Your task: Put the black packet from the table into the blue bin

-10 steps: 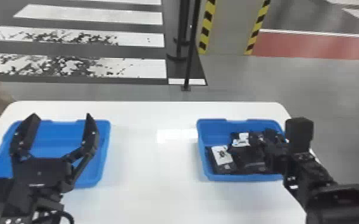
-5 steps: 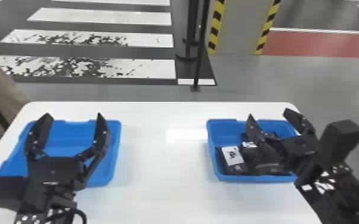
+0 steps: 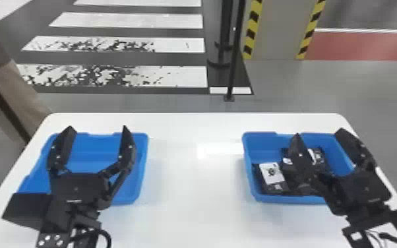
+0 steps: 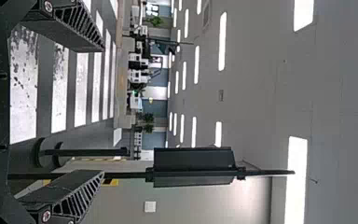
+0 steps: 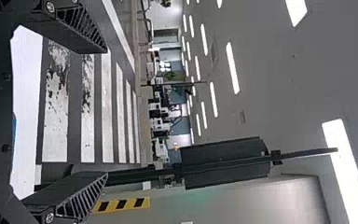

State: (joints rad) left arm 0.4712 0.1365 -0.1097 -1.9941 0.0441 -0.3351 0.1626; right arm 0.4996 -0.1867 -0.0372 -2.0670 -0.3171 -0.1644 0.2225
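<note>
Over the left bin [image 3: 145, 145] the left gripper [image 3: 98, 128] is hanging with its fingers spread wide, and over the right bin [image 3: 247, 148] the right gripper [image 3: 319, 132] is holding its own fingers apart too, gripping nothing! The black packets are lying inside the right bin, one with a white label [image 3: 271, 173] sitting near that bin's inner side wall. A broad white stretch of desk [image 3: 191, 191] is running between the bins, with a strip of it passing beyond their far rims. The right bin is sitting near the desk's right edge, the left bin near the left edge, and a pole [image 3: 235, 49] is standing past the far edge. Against a second ago, the right gripper's fingers are now pointing forward and showing well parted, while the left gripper is keeping its place over its bin.
</note>
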